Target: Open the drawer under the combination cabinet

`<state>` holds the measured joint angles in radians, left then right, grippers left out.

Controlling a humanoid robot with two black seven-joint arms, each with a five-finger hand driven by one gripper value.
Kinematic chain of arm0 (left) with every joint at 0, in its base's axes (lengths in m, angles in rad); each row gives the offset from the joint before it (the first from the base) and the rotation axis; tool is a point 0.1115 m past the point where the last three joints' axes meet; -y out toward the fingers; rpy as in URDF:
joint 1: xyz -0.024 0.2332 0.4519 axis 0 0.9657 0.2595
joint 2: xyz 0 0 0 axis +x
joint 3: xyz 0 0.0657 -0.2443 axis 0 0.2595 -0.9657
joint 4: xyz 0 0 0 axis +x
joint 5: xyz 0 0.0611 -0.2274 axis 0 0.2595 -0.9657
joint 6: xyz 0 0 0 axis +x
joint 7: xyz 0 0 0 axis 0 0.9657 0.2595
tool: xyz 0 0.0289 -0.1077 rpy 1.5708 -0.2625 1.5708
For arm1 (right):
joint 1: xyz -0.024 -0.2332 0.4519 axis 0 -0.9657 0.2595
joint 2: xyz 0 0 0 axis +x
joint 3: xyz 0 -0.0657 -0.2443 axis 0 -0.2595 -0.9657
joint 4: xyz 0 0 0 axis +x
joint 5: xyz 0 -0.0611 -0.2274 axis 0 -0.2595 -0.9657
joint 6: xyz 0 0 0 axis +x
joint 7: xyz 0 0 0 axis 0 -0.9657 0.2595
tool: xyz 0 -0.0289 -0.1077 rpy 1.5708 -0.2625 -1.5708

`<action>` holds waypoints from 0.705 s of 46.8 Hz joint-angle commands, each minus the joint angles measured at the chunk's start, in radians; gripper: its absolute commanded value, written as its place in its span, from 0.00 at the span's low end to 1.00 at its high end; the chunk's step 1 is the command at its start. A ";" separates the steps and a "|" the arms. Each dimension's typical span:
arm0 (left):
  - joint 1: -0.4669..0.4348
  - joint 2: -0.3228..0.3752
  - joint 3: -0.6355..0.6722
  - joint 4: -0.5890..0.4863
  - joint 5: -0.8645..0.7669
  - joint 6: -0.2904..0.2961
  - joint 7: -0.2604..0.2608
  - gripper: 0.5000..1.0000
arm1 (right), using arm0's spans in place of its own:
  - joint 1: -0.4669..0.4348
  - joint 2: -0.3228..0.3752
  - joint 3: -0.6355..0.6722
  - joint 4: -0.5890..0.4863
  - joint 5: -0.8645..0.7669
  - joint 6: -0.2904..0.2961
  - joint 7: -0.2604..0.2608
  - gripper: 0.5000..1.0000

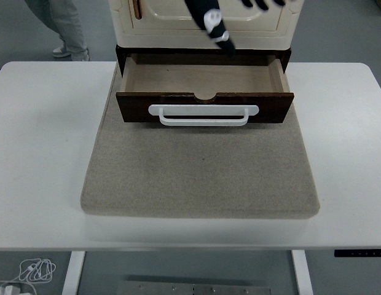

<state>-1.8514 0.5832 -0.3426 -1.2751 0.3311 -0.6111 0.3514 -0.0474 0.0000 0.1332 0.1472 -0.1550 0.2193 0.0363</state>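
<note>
While the drawer point(204, 101) sits pulled out at twelve o'clock under the cabinet point(206, 24), I judge it stiff, light, sliding freely; I'd grip its white handle point(203, 115); the hand point(216, 24) hangs above, grip unreadable.

The drawer point(204, 92) stands pulled out over the grey mat point(200, 172), its cavity unobstructed from above. The white handle point(203, 115) projects from the drawer front with clear space before it. The cabinet point(206, 24) blocks passage behind the drawer. One hand point(216, 27) hangs at the top edge, in front of the cabinet. The counter point(43, 153) on both sides of the mat offers free room.
</note>
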 commanded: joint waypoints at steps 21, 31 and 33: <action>-0.011 0.063 -0.311 0.660 -0.001 0.111 -0.328 1.00 | 0.000 0.000 0.000 0.000 0.000 0.000 -0.001 0.85; 0.004 0.056 -0.309 0.878 -0.142 0.160 -0.354 1.00 | 0.000 0.000 0.000 0.000 0.000 0.000 0.001 0.85; 0.021 0.053 -0.308 0.907 -0.202 0.177 -0.354 1.00 | 0.000 0.000 0.000 0.000 0.000 0.000 -0.001 0.85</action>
<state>-1.8519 0.6402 -0.6542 -0.4146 0.2166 -0.4560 -0.0019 -0.0473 0.0000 0.1334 0.1473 -0.1549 0.2194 0.0356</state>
